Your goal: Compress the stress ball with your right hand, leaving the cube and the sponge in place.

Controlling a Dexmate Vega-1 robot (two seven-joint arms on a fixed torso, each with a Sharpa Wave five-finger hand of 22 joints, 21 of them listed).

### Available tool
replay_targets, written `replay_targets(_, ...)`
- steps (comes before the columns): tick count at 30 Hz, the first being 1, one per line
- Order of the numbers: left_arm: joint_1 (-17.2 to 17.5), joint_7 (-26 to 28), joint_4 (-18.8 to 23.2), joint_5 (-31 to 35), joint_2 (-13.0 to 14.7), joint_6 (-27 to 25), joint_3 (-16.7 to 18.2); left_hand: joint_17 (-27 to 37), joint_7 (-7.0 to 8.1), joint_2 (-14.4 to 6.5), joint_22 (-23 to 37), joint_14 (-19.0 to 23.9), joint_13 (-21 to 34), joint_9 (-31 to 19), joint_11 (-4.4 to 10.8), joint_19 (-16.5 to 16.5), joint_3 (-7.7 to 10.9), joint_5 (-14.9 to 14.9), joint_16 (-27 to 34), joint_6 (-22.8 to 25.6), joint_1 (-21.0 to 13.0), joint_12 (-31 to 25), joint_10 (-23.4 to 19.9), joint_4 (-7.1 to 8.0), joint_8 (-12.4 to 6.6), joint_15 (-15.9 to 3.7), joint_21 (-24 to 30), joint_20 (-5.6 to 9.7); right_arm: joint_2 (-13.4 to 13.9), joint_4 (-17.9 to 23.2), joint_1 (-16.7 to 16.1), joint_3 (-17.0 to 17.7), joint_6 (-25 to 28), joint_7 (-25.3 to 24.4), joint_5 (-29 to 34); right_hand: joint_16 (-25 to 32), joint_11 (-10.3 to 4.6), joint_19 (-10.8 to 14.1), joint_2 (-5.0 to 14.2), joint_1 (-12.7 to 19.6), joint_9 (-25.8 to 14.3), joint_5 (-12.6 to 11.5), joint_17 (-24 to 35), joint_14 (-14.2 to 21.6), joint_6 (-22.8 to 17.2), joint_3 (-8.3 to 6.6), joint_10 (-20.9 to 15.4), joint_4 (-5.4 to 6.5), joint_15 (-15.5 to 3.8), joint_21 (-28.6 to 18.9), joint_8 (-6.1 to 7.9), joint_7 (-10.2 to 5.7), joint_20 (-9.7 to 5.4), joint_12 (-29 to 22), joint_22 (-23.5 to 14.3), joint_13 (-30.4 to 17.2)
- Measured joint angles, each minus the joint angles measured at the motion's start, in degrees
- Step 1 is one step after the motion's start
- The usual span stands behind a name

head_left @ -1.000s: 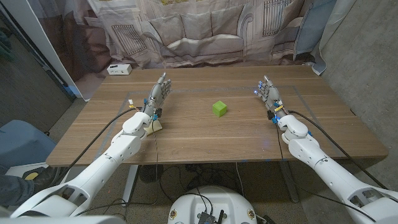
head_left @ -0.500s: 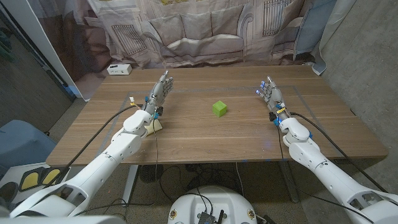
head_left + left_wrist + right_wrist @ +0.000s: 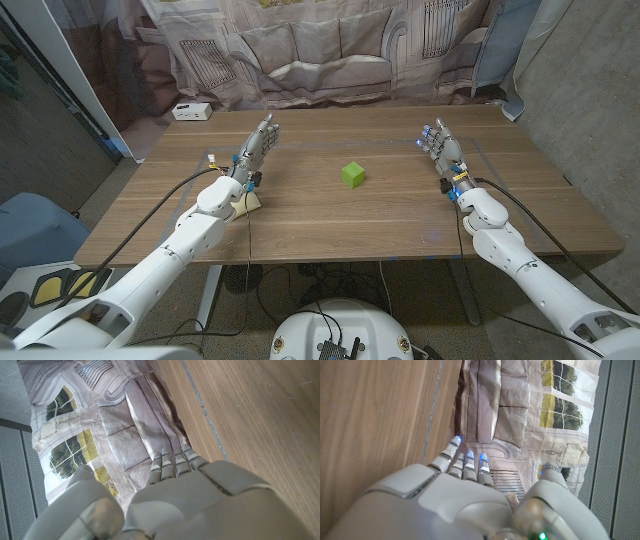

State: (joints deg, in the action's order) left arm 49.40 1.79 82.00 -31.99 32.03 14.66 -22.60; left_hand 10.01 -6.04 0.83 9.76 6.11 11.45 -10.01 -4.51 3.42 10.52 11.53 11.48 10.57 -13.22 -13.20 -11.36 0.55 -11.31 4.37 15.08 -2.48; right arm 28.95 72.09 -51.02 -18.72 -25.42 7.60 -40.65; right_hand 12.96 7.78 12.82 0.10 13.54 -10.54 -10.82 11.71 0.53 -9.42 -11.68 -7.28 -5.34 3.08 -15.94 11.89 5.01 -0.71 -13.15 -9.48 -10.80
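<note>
The wood-grain counter (image 3: 330,215) carries a small green cube (image 3: 352,175) near its middle, square-edged and matte, and a pale sponge (image 3: 249,204) tucked against the left forearm. The left hand (image 3: 257,147) and right hand (image 3: 437,146) stand at either side, fingers straight and apart, holding nothing. I cannot tell where the stress ball is.

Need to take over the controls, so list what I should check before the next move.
1. Right hand free, fingers apart: ok.
2. Left hand holding nothing: ok.
3. Cube well apart from both hands: ok.
4. Sponge clear of the left forearm: cannot tell; it lies right beside it.
5. Ball's place known: cannot tell.
</note>
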Motion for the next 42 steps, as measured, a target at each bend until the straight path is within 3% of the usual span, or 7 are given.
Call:
replay_targets(3, 0.33, 1.94, 0.75, 0.55, 0.12, -0.95, 0.01, 0.0, -0.08, 0.0, 0.0, 0.31, 0.0, 0.0, -0.13, 0.36, 0.0, 0.0, 0.0, 0.11, 0.0, -0.45, -0.14, 0.0, 0.0, 0.19, 0.0, 0.0, 1.61, 1.62, -1.34, 1.24, -0.02, 0.99, -0.64, 0.0, 0.0, 0.0, 0.0, 0.0, 0.0, 0.0, 0.0, 0.0, 0.0, 0.0, 0.0, 0.0, 0.0, 0.06, 0.0, 0.0, 0.0, 0.0, 0.0, 0.0)
replay_targets(18, 2.79, 2.28, 4.95, 0.63, 1.0, -0.66, 1.04, -0.01, 0.0, -0.38, 0.26, 1.65, 0.01, 0.01, -0.2, 1.0, -0.24, 0.0, 0.43, 1.42, -0.38, -0.45, -1.03, -0.24, 0.0, 0.1, -0.27, -0.42, 2.23, 2.75, -2.48, 2.11, -2.36, 2.07, -0.69, 0.0, -0.02, 1.24, 0.22, 0.22, 0.01, 0.0, 0.01, 0.93, -0.93, -0.24, -1.04, -0.24, 0.31, 0.06, 0.0, 0.12, -0.01, 0.0, 0.01, 0.01)
replay_targets(19, 3.02, 2.95, 5.24, 0.64, 1.11, 0.19, 1.17, -0.01, 0.0, -0.38, 0.26, 1.8, 0.01, 0.01, -0.2, 1.0, -0.24, 0.0, 0.43, 1.41, -0.38, -0.45, -1.04, -0.24, 0.0, 0.25, -0.27, -0.42, 3.38, 4.83, -3.85, 2.83, -2.59, 1.99, -0.6, 0.0, -0.1, 1.24, 0.22, 0.22, 0.01, 0.0, 0.01, 1.04, -1.02, -0.24, -1.12, -0.24, 0.42, 0.06, 0.0, 0.21, -0.01, 0.0, 0.01, 0.01)
replay_targets(22, 3.59, 3.06, 5.97, 0.62, 1.42, 0.37, 1.52, -0.01, 0.0, -0.38, 0.26, 1.89, 0.01, 0.01, -0.5, 1.56, -0.24, 0.0, 0.43, 1.41, -0.38, -0.45, -1.34, -0.24, 0.0, 0.34, -0.27, -0.44, 3.67, 5.37, -4.28, 3.02, -2.96, 1.74, -0.39, 0.0, 0.11, 1.24, 0.22, 0.22, 0.01, 0.0, 0.01, 1.14, -1.02, -0.01, -1.33, -0.46, 0.52, 0.06, 0.0, 0.21, -0.01, 0.0, 0.01, 0.01)
replay_targets(42, 3.52, 3.34, 6.82, 2.14, 2.48, -0.14, 1.51, -0.01, -0.31, -0.38, 0.25, 4.24, 0.02, 0.02, -0.61, 4.68, -0.22, 0.0, 0.43, 2.97, -0.37, -0.44, -2.67, -0.73, 0.0, 0.03, -0.27, -0.6, 6.85, 11.21, -10.08, 5.33, -5.18, 0.0, 0.97, 0.4, 0.0, 2.66, 0.22, 0.22, 0.01, 0.0, 0.01, 2.65, -1.54, -0.01, -2.04, -0.46, 0.61, 0.27, 0.0, 0.31, 0.01, -0.21, 0.01, 0.01)
